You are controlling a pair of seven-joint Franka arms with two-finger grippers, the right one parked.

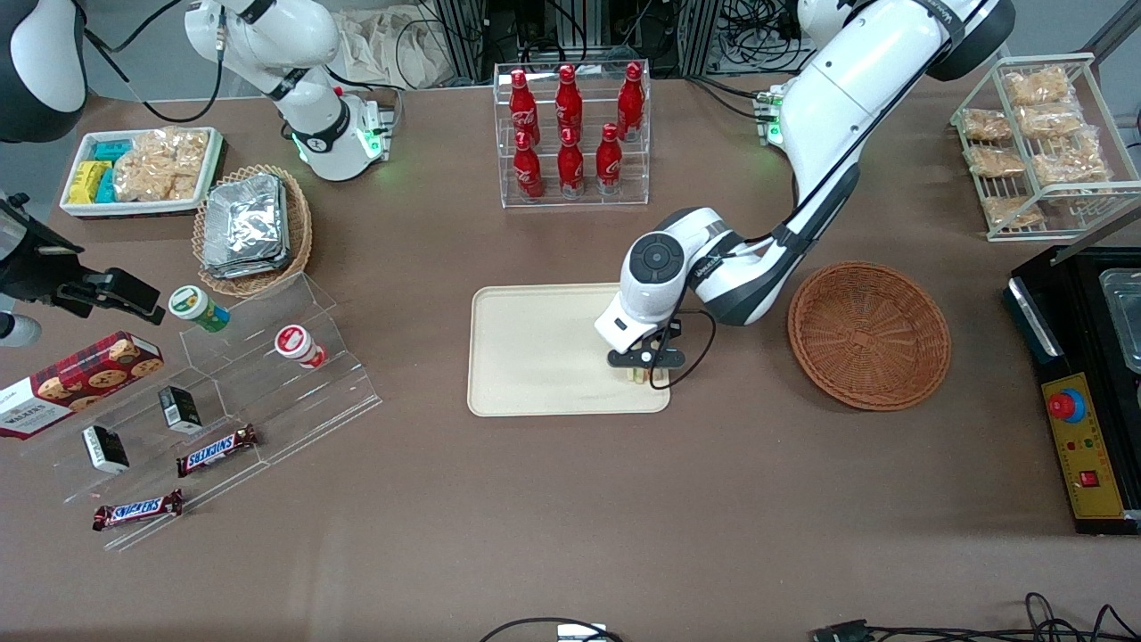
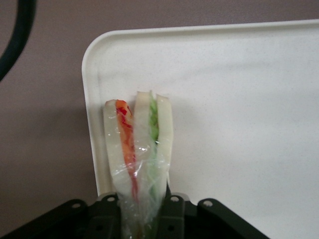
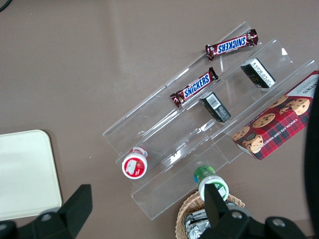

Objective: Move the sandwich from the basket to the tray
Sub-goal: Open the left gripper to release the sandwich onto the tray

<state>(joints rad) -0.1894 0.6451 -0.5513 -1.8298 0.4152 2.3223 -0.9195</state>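
Observation:
The sandwich is a white-bread wedge in clear wrap with a red and a green filling layer. My left gripper is shut on the sandwich and holds it at the beige tray, by one rounded corner. In the front view the gripper is low over the tray, at the corner nearest the camera on the basket's side, and only a bit of the sandwich shows under it. The round brown wicker basket beside the tray holds nothing.
A clear rack of red cola bottles stands farther from the camera than the tray. A wire rack of snack bags and a black control box are at the working arm's end. A clear stepped stand with snacks lies toward the parked arm's end.

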